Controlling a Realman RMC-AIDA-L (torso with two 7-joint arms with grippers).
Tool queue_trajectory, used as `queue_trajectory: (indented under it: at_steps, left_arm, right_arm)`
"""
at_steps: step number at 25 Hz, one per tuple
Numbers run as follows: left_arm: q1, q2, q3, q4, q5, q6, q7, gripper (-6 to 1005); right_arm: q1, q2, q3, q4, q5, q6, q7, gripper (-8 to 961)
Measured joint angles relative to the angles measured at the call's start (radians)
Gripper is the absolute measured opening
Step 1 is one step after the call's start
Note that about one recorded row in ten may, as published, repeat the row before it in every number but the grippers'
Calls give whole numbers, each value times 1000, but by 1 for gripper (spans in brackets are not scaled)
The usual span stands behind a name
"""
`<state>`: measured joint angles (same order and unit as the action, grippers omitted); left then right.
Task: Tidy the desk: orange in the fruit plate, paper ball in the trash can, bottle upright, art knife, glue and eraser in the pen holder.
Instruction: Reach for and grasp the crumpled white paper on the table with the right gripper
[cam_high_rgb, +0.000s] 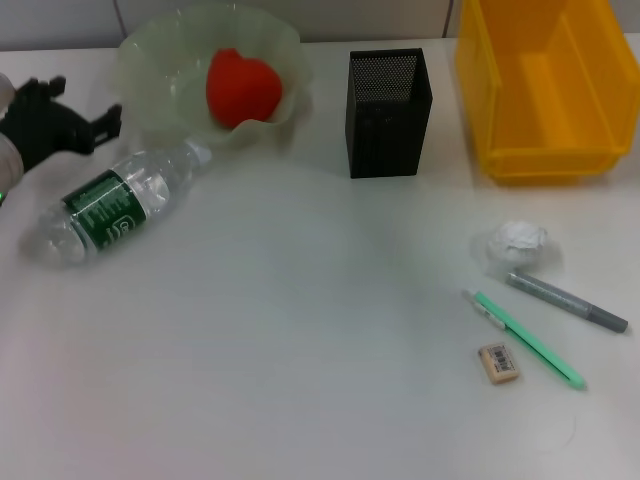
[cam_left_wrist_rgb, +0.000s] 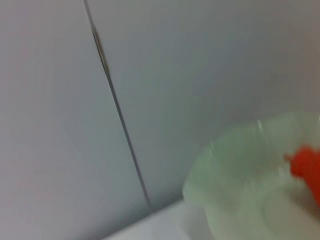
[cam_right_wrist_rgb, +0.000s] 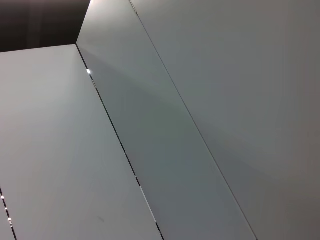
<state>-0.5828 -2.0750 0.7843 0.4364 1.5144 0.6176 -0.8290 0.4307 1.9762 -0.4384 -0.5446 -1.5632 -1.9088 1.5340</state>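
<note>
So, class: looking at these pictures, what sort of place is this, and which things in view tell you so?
Probably an office or study desk, set up for a tidying exercise. A black mesh pen holder stands on the white top, an eraser and pens lie loose nearby, and a yellow trash can sits at the back.

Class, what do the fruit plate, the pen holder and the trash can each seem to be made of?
Fruit plate: likely translucent pale green plastic, light passing through its wavy rim. Pen holder: black metal mesh, by its fine perforated walls. Trash can: glossy yellow plastic with smooth, straight moulded walls.
</note>
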Motion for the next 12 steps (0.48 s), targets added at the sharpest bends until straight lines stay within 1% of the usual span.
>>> queue_trajectory:
  at_steps: [2, 4, 5, 7, 8, 12]
  left_arm:
    - [0, 0, 0, 0, 0, 0, 0, 802]
    - [17, -1, 25, 2, -22, -28, -4, 802]
    - [28, 1, 23, 8, -47, -23, -7, 802]
    - [28, 1, 23, 8, -47, -23, -7, 802]
    - [56, 3, 25, 33, -82, -10, -9, 802]
    - [77, 2, 29, 41, -88, -2, -10, 802]
  right_arm:
    - [1, 0, 0, 0, 0, 1, 0, 843]
    - [2, -1, 0, 0, 0, 2, 0, 843]
    - [2, -2, 0, 0, 0, 3, 0, 843]
    - [2, -2, 0, 0, 0, 3, 0, 843]
    - [2, -2, 0, -1, 0, 3, 0, 843]
    - [1, -5, 4, -15, 0, -5, 4, 843]
